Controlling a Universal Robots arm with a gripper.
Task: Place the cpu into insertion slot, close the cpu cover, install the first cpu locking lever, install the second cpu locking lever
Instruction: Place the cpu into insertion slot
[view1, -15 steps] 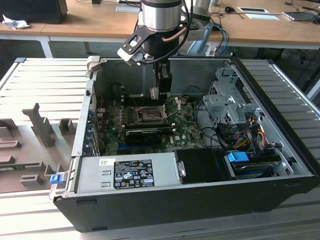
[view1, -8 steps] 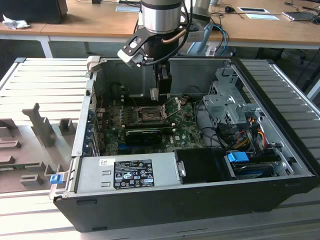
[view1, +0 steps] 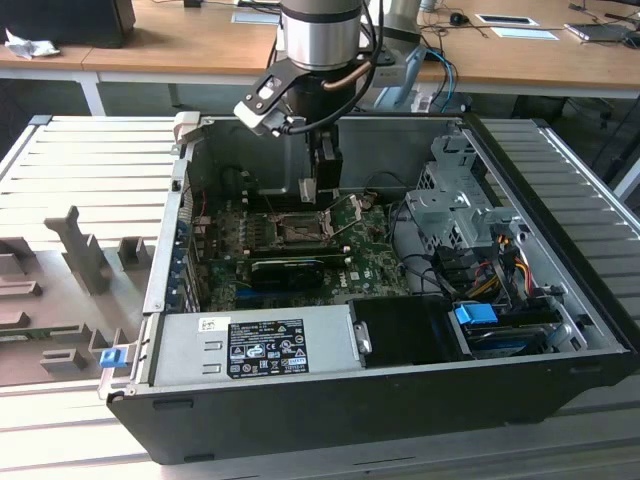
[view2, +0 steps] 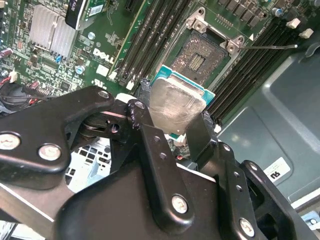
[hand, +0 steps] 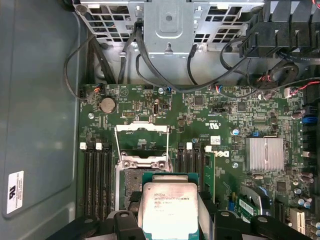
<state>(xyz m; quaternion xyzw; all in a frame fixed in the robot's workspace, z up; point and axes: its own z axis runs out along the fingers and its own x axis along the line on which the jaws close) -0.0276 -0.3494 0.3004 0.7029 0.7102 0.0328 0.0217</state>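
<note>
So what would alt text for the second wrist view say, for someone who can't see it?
A black gripper holds the cpu, a small silver-topped square chip, by two opposite edges over a green board. Past it lies the insertion slot, open and empty, with long black memory slots on both sides.

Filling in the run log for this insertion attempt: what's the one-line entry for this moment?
gripper: shut on cpu | cpu: held, not seated | insertion slot: empty | cpu cover: open

A silver cylindrical arm with looped cables carries a black claw studded with silver screws.
</note>
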